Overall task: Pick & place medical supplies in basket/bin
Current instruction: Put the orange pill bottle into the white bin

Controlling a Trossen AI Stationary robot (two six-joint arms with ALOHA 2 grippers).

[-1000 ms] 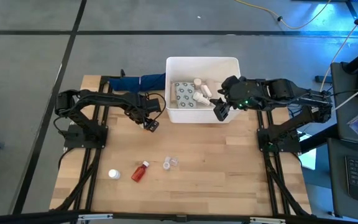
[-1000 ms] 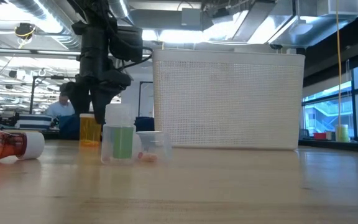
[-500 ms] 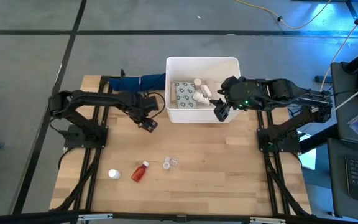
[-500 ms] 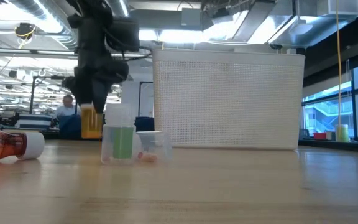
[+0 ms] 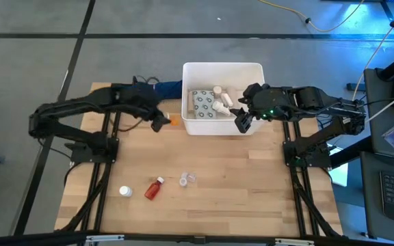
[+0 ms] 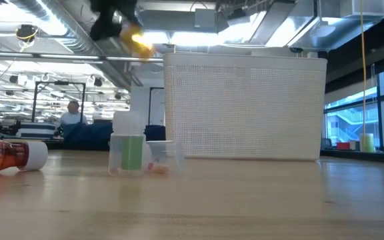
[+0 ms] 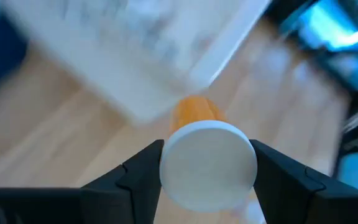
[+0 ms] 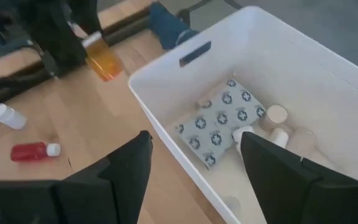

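Orange pill bottle (image 5: 174, 121) aloft just beside white bin (image 5: 254, 72), short of its near wall, long axis pointing binward, pinched at the white cap by left tool (image 5: 161, 123). Right tool (image 5: 243, 123) spread, empty, over bin's opposite corner.

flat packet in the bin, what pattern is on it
Grey with dark round dots on the flat packet; the right wrist view shows it best.
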